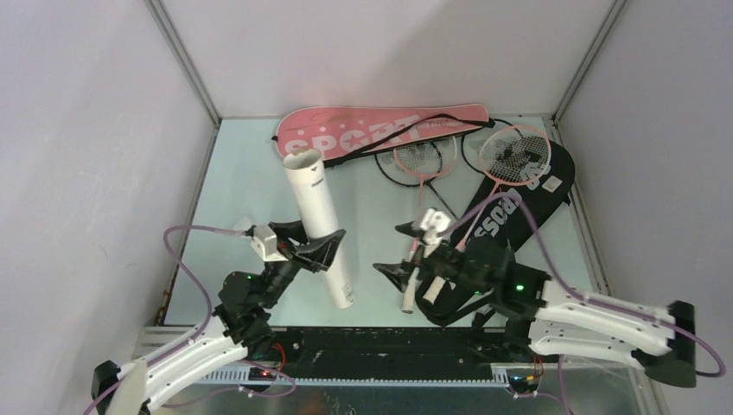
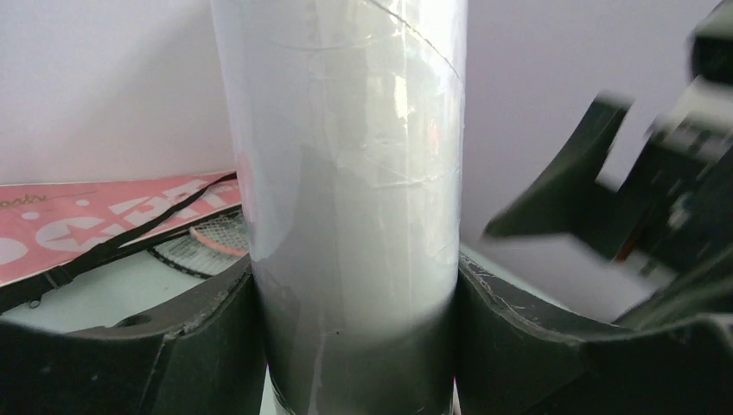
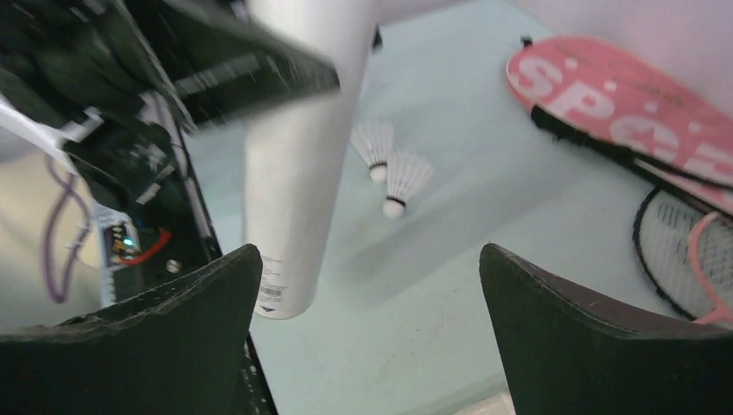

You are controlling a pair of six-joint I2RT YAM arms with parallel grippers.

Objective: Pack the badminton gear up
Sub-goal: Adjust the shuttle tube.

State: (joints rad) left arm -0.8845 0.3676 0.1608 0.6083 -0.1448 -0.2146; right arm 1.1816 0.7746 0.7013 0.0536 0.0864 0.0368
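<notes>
My left gripper (image 1: 316, 252) is shut on the long translucent white tube (image 1: 318, 226), holding it tilted with its open end up and its base near the table. In the left wrist view the tube (image 2: 346, 199) fills the gap between both fingers. My right gripper (image 1: 399, 252) is open and empty just right of the tube, and my right gripper (image 3: 372, 328) frames the tube and two shuttlecocks on the table. Two white feather shuttlecocks (image 3: 391, 169) lie beyond the tube (image 3: 298, 164). The pink "SPORT" bag (image 1: 372, 130) lies at the back and the black bag (image 1: 510, 206) along the right side, with pink rackets (image 1: 515, 156) and black rackets (image 1: 391, 169) between them.
White walls with metal corner posts (image 1: 186, 65) close in the table on three sides. A white racket handle (image 1: 406, 296) lies below my right gripper. The black rail (image 1: 380, 341) with the arm bases runs along the near edge. Purple cables (image 1: 186, 259) loop by both arms.
</notes>
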